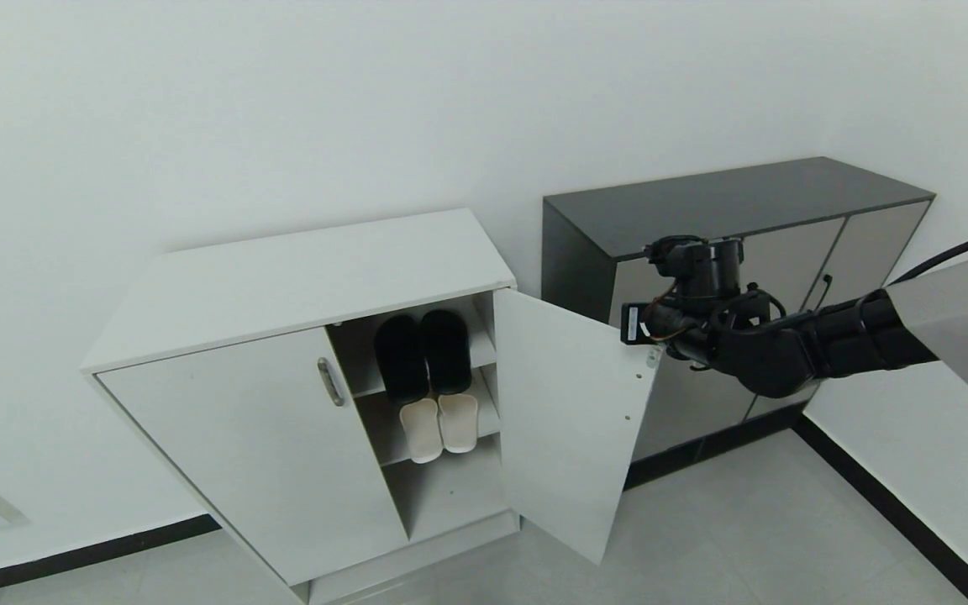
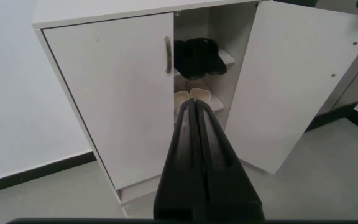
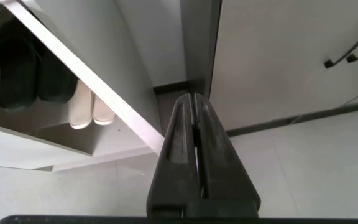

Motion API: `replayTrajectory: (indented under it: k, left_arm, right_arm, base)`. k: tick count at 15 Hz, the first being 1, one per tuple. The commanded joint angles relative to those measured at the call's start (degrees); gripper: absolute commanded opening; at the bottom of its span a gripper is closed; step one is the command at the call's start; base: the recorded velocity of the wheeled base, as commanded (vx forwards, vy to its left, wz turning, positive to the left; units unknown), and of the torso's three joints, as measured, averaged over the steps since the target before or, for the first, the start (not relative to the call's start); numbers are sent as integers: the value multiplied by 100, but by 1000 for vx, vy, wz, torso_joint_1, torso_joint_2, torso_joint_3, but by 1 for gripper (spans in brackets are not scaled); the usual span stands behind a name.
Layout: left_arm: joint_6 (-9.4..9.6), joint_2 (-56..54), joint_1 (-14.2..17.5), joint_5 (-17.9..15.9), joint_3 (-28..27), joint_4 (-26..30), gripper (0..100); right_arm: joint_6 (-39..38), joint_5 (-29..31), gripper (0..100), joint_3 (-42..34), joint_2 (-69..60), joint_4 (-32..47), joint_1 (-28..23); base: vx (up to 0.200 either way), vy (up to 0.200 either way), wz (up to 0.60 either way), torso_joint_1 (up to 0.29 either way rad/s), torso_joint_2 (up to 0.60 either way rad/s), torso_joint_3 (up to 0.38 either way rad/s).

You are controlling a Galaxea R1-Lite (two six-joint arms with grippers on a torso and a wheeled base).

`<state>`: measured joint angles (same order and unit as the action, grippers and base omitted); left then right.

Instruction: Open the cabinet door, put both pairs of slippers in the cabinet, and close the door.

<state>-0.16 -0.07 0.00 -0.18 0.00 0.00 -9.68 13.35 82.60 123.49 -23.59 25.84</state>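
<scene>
Holds right arm [image 1: 820,344] outstretched at open door [image 1: 568,420] free edge, right gripper [image 3: 196,98] clenched; aims left gripper [image 2: 194,102], also clenched, at cabinet [image 1: 299,277] with black slippers [image 1: 422,351] above white slippers [image 1: 439,427].

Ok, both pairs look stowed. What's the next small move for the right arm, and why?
Probably push the open door toward the cabinet with the right gripper, which sits shut beside its free top corner. The black slippers and white slippers already lie on shelves inside, so only closing seems left.
</scene>
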Motion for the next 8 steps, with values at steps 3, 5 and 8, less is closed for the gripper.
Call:
replayTrajectory:
  k: [3, 5, 8]
  left_arm:
    - [-2, 7, 0, 1, 0, 0, 0]
    - [-2, 7, 0, 1, 0, 0, 0]
    - [-2, 7, 0, 1, 0, 0, 0]
  right_arm:
    - [1, 10, 0, 1, 114, -23, -36]
    - [1, 10, 0, -16, 114, -14, -36]
    - [1, 19, 0, -43, 105, 3, -27]
  base:
    - [0, 0, 0, 0, 0, 0]
    - [0, 0, 0, 0, 0, 0]
    - [0, 0, 0, 0, 0, 0]
